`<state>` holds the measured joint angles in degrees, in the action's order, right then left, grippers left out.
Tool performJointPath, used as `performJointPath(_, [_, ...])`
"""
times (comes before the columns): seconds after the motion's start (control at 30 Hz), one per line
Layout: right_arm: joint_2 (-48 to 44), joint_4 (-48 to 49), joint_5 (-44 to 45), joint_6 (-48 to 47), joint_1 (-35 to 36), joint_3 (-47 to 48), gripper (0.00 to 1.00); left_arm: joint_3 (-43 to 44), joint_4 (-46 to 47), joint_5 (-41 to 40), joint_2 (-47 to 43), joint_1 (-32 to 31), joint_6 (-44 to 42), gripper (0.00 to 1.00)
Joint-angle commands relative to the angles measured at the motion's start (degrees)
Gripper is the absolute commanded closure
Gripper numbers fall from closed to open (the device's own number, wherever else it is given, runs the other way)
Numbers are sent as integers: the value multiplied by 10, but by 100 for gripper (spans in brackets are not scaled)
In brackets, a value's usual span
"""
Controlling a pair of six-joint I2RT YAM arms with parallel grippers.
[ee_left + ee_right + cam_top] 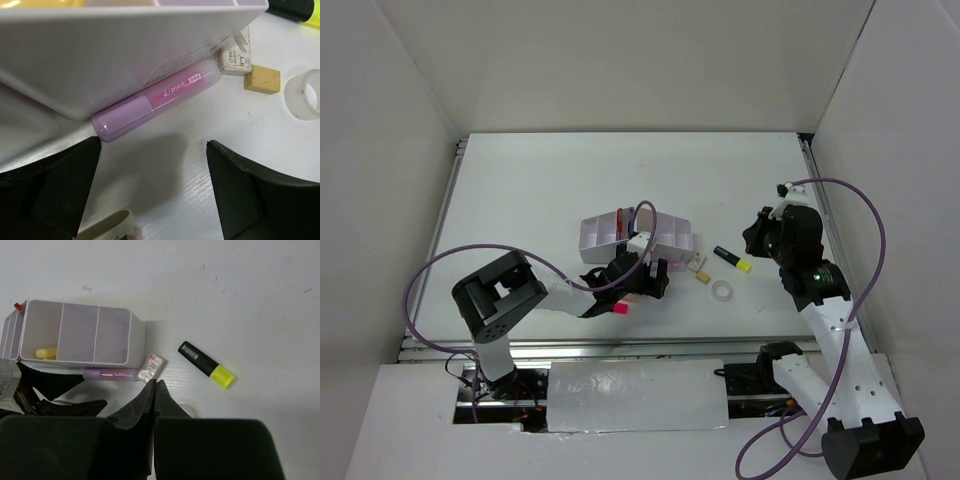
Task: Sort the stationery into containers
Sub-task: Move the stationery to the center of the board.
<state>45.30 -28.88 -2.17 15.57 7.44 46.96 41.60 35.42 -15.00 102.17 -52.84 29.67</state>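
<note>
Your left gripper [152, 152] is spread wide, with nothing between its pads [55, 190]. It hangs low over the table [165, 195], just on the near side of the purple marker [160, 102]. The marker lies flat and pressed along the foot of the white organiser [100, 55], touching its near wall. Its right end sits against a small printed box [235, 52].

Further right are a tan eraser [262, 79] and the clear tape ring [305, 94], both loose on the table. The black-yellow highlighter [206, 364] lies beyond them, well apart from the organiser.

Your right gripper [154, 395] is pinched closed on nothing and is held up over the right side of the scene. It looks parked for now.

The step in hand looks like picking up the marker with the left arm. The wall is the difficulty, because there is no room for a finger on the far side while the marker hugs it. You'll likely need to drag or nudge it toward the near side first, or grip it across its free left end. Then lift it clear of the rim and drop it into a compartment. One compartment already holds a small yellow item [46, 353]. Watch that the closing fingers don't shove the organiser or pinch the printed box along with the marker.
</note>
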Motion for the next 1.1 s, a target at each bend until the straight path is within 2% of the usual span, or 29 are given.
performJointPath(0.0, [-14, -11, 9, -10, -4, 23, 100, 21, 55, 5, 14, -9, -18, 1])
performJointPath(0.43, [-32, -25, 10, -25, -14, 11, 100, 72, 74, 8, 62, -30, -35, 1])
performJointPath(0.77, [-9, -63, -6, -76, -38, 18, 100, 138, 86, 24, 106, -60, -47, 1])
performJointPath(0.9, [10, -74, -26, -99, -51, 26, 95, 160, 92, 29, 110, -75, -53, 1])
performJointPath(0.97, [20, -83, -50, -116, -57, 30, 89, 160, 98, 39, 101, -84, -58, 1])
performJointPath(1.07, [40, -100, -84, -182, -62, 43, 83, 143, 99, 48, 72, -98, -83, 1])
